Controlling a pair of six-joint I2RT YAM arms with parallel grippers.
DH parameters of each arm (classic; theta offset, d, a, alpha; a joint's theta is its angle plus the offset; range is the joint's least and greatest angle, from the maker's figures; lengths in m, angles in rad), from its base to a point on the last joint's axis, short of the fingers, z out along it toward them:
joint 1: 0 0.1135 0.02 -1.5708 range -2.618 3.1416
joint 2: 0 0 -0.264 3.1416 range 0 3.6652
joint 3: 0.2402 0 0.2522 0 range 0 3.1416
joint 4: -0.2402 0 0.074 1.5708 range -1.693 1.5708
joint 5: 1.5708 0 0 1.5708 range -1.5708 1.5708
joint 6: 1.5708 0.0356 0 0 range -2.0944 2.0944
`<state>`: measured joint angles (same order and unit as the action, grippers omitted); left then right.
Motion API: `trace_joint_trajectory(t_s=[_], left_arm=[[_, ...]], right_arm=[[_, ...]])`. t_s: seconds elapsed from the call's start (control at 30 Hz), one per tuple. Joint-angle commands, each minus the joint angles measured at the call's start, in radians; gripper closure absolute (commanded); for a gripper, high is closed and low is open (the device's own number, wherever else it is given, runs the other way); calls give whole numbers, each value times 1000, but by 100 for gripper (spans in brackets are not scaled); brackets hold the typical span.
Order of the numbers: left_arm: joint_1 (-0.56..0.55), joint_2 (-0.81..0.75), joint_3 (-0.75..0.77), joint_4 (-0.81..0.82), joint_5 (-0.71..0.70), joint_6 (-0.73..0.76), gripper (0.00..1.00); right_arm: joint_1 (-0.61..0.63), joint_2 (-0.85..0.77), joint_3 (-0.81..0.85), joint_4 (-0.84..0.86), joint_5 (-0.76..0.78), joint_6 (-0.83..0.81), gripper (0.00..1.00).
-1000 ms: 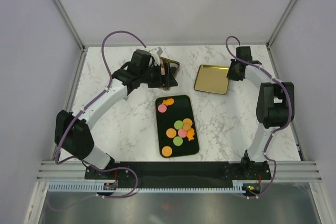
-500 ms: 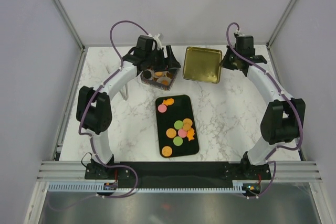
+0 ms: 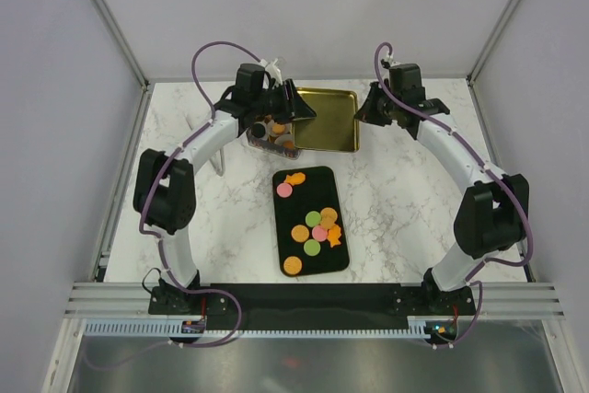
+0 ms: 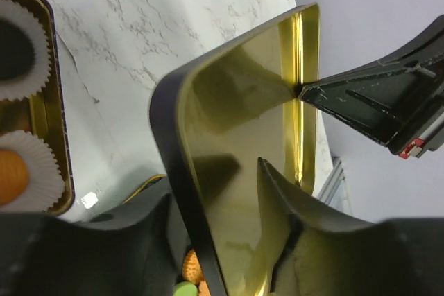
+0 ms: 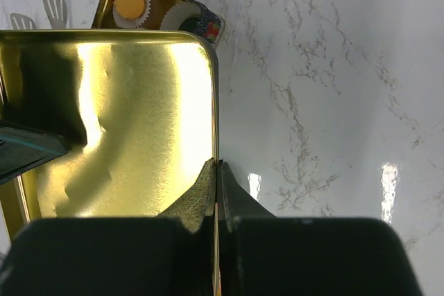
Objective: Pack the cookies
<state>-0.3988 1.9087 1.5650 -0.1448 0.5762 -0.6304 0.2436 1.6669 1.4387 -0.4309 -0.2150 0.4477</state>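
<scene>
Most cookies [image 3: 319,232] lie on a black tray [image 3: 317,192] in the middle of the marble table [image 3: 396,200]: round orange, pink and green pieces in a loose group at the tray's near half, and one pink piece with an irregular orange one at its far end. Behind the tray, a little to the left, stands a tin [image 5: 198,22] with white paper cups [image 4: 28,164] inside. One cup holds an orange cookie, and another holds a dark one. A gold lid [image 3: 327,121] is just behind the tray's far end, with its shiny inner face up, and in the top view its left edge overlaps the tin. The right gripper [image 5: 216,171] pinches the lid's right rim, its two fingers pressed together on the thin edge. The left gripper [image 4: 215,192] is at the lid's left edge, above the tin. One finger is over the gold face and the other is outside the dark rim, but whether they really press on the lid cannot be told.
</scene>
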Motion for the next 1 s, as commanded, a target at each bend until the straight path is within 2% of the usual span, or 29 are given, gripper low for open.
trace_joint_trajectory(t_s=[0.0, 0.1, 0.13, 0.17, 0.2, 0.27, 0.3, 0.33, 0.4, 0.47, 0.5, 0.57, 0.6, 0.63, 0.8, 0.97], left_arm=[[11, -46, -31, 60, 54, -38, 58], [17, -63, -37, 50, 59, -51, 78], [21, -68, -36, 39, 60, -51, 82], [25, -71, -33, 15, 65, -52, 93], [29, -79, -22, -1, 65, -54, 97], [34, -85, -7, -63, 59, -51, 98], [41, -86, 1, -93, 57, -46, 98], [46, -91, 9, -117, 54, -45, 98], [61, -94, 24, -194, 54, -46, 98], [84, -96, 44, -245, 69, -45, 98], [97, -96, 44, -280, 79, -46, 98], [109, -105, 46, -302, 103, -51, 98], [123, -109, 47, -320, 111, -52, 98], [127, -118, 46, -326, 122, -57, 98], [143, -143, 36, -338, 142, -69, 98], [143, -163, 23, -338, 162, -81, 98]], right_arm=[[16, -61, 2, 64, -29, 37, 100], [28, -68, -14, 78, -12, 33, 100], [34, -71, -17, 81, 2, 28, 97], [36, -76, -23, 81, 17, 19, 92], [49, -85, -32, 81, 38, -6, 78], [69, -113, -43, 81, 121, -47, 63], [104, -127, -55, 77, 164, -91, 50], [126, -142, -64, 78, 252, -115, 43], [192, -185, -92, 83, 305, -164, 33], [245, -232, -118, 107, 356, -245, 29], [311, -248, -151, 128, 382, -273, 25], [385, -288, -199, 152, 432, -375, 23], [473, -298, -216, 179, 448, -409, 21], [517, -306, -233, 190, 468, -488, 20], [777, -277, -294, 239, 641, -673, 17], [881, -182, -314, 329, 834, -793, 16]])
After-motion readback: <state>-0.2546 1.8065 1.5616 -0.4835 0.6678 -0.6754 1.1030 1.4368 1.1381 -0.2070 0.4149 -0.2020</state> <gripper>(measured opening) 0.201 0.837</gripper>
